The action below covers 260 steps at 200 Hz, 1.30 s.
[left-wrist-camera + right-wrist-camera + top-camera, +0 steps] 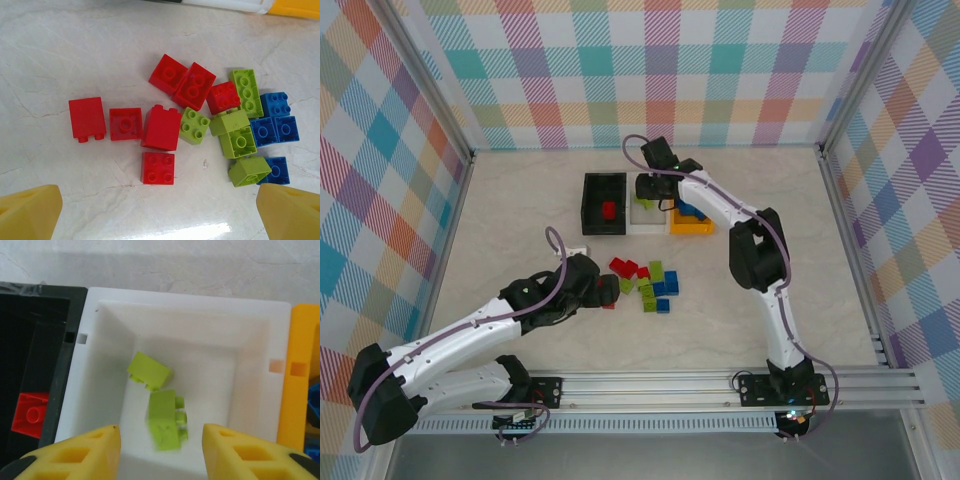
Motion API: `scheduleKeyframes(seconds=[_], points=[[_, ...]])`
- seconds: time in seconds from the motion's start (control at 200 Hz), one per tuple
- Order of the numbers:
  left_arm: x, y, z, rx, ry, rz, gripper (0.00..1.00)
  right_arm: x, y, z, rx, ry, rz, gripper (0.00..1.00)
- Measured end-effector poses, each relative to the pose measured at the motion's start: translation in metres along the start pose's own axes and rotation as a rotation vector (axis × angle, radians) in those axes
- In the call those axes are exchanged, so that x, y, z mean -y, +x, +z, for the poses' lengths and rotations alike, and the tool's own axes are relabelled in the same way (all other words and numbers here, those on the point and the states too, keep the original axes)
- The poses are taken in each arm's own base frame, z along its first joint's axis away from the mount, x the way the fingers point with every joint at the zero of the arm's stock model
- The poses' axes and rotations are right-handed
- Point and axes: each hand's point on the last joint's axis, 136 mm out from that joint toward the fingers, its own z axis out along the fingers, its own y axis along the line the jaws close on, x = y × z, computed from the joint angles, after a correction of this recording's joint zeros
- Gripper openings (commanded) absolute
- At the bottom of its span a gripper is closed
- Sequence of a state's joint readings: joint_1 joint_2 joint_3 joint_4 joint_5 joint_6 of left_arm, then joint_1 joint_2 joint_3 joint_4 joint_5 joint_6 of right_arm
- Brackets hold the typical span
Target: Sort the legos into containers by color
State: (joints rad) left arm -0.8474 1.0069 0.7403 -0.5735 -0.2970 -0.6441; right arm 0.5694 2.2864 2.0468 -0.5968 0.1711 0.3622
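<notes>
The loose legos (645, 282) lie mid-table in a mixed pile: red ones (160, 127) on the left, lime green ones (239, 131) in the middle, blue ones (275, 130) on the right. My left gripper (160, 220) hovers open just short of a red square brick (158, 168). My right gripper (161, 452) is open above the white container (185, 299). Below it one green brick (148, 371) rests and another (166, 422) shows blurred between the fingers, touching neither. The black container (40, 295) holds a red brick (31, 413). The orange-yellow container (300, 370) holds blue bricks (315, 400).
The three containers stand side by side at the back of the table, black (588, 200), white (642, 229), orange-yellow (692, 231). Checked walls enclose the table on three sides. A metal rail (650, 385) runs along the near edge.
</notes>
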Motion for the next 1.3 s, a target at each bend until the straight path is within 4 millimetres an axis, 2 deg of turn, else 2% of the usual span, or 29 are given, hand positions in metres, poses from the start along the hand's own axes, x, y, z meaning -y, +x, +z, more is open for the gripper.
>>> scheduleKeyframes(seconds=[0.17,0.245,0.31,0.505,0.555,0.62,0.715,0.795,0.87,0.96,1.125,1.3], points=[[0.004,0.007,0.005,-0.039,0.014,0.026,1.00,-0.004,0.001,-0.003,-0.006,-0.018,0.010,0.58],[0.006,0.012,0.009,-0.067,0.017,0.042,1.00,-0.003,0.006,-0.013,-0.003,-0.027,0.009,0.58],[0.009,0.018,0.016,-0.097,0.021,0.056,0.97,0.000,0.016,-0.031,-0.007,-0.033,0.009,0.58],[0.027,0.039,0.041,-0.221,0.035,0.134,0.87,0.011,0.044,-0.110,0.065,-0.083,0.020,0.56],[0.038,0.043,0.046,-0.248,0.042,0.171,0.84,0.016,0.056,-0.125,0.079,-0.090,0.030,0.55],[0.057,0.046,0.051,-0.269,0.057,0.225,0.78,0.025,0.076,-0.135,0.079,-0.093,0.042,0.55],[0.080,0.051,0.061,-0.300,0.072,0.288,0.72,0.040,0.110,-0.138,0.044,-0.078,0.064,0.55],[0.087,0.061,0.071,-0.339,0.070,0.325,0.70,0.052,0.135,-0.137,0.010,-0.051,0.079,0.55],[0.091,0.072,0.079,-0.376,0.059,0.362,0.66,0.061,0.149,-0.138,-0.004,-0.031,0.085,0.55],[0.097,0.085,0.085,-0.420,0.049,0.413,0.58,0.065,0.151,-0.142,0.006,-0.019,0.086,0.55],[0.104,0.096,0.094,-0.463,0.024,0.464,0.61,0.067,0.144,-0.150,0.042,-0.012,0.088,0.55],[0.094,0.102,0.102,-0.491,-0.038,0.485,0.62,0.068,0.142,-0.151,0.050,-0.005,0.091,0.55]])
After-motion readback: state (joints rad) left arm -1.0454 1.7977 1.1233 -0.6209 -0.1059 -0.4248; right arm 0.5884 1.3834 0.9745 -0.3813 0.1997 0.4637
